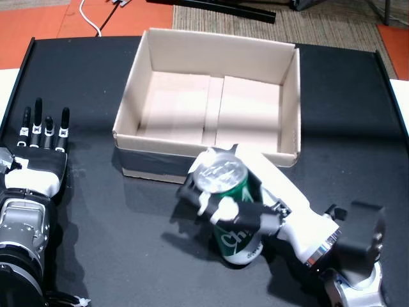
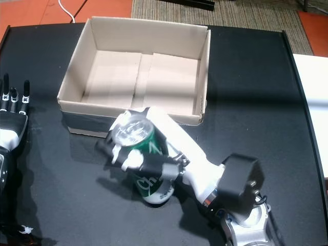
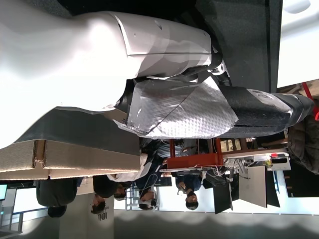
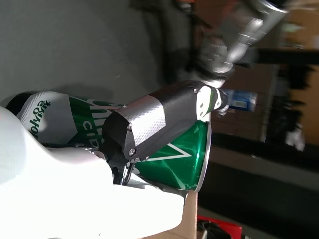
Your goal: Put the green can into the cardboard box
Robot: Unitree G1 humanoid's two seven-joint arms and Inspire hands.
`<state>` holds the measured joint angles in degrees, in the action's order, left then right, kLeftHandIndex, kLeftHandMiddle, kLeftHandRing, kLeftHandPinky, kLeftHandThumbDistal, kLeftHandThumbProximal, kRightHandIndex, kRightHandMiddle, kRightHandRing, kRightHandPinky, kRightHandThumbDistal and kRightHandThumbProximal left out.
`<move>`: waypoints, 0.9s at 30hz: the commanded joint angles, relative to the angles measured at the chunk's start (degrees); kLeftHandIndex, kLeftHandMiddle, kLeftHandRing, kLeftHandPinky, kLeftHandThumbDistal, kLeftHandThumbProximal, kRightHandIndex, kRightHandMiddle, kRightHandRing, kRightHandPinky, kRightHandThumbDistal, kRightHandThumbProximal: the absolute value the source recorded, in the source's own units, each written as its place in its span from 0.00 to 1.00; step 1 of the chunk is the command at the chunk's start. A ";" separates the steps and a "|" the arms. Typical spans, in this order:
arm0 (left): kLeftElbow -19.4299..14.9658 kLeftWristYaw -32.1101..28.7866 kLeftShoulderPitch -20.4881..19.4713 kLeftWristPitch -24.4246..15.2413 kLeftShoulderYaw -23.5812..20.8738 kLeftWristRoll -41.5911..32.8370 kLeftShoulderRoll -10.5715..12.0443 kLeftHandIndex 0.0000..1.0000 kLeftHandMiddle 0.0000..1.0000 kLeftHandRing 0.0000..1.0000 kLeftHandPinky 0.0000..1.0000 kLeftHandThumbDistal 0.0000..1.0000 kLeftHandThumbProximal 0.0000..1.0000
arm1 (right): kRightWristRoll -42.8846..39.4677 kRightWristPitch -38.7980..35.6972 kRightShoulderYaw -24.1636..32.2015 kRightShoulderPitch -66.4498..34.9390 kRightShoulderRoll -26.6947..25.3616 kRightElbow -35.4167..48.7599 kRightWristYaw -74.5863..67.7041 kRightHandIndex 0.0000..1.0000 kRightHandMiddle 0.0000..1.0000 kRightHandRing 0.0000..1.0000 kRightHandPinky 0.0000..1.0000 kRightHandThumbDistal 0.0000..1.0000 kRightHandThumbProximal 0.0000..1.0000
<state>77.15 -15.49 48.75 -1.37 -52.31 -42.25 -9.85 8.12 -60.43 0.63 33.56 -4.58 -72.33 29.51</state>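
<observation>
The right hand clamps the glossy green can, silver-topped, just beside the matte cardboard box; the left hand lies spread.

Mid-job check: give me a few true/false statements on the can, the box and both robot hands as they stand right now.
1. The right robot hand is closed around the green can. True.
2. The green can is already inside the cardboard box. False: in both head views it is outside, just in front of the box's near wall.
3. The cardboard box holds nothing. True: only its bare bottom flaps show.
4. The left robot hand is gripping the box's side. False: it lies open on the black table, apart from the box.
5. The can lies flat on its side. False: its silver top faces up.
</observation>
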 commanded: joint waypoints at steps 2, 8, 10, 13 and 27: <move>0.31 0.75 -0.77 -0.09 0.21 0.66 0.25 0.47 0.23 0.45 0.88 0.85 1.00 | 0.84 -6.97 -0.81 3.77 -0.32 1.75 -2.87 0.00 0.00 0.00 0.09 0.21 0.60; 0.45 1.06 -0.61 0.25 0.39 0.89 0.22 0.45 0.19 0.38 0.79 0.88 0.98 | 1.76 -15.22 0.09 12.66 -0.15 6.95 -13.05 0.00 0.00 0.00 0.03 0.43 0.73; 0.47 1.18 -0.56 0.18 0.49 1.00 0.25 0.44 0.18 0.36 0.78 0.87 0.97 | -0.14 -16.65 -0.18 15.56 0.04 7.69 -13.14 0.00 0.00 0.00 0.04 0.41 0.70; 0.49 1.21 -0.45 0.09 0.48 0.96 0.39 0.43 0.18 0.36 0.77 0.87 0.96 | -3.32 -17.36 -0.09 19.09 0.42 8.15 -12.80 0.00 0.00 0.00 0.05 0.39 0.61; 0.50 2.42 0.20 -0.12 0.14 0.63 1.14 0.54 0.24 0.44 0.81 0.83 0.99 | 0.36 -19.49 5.17 29.36 1.21 5.85 -25.86 0.00 0.00 0.00 0.02 0.40 0.57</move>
<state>77.17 -13.82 49.75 -1.44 -52.24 -42.24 -9.34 7.86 -80.12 5.37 60.51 -2.76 -65.81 5.04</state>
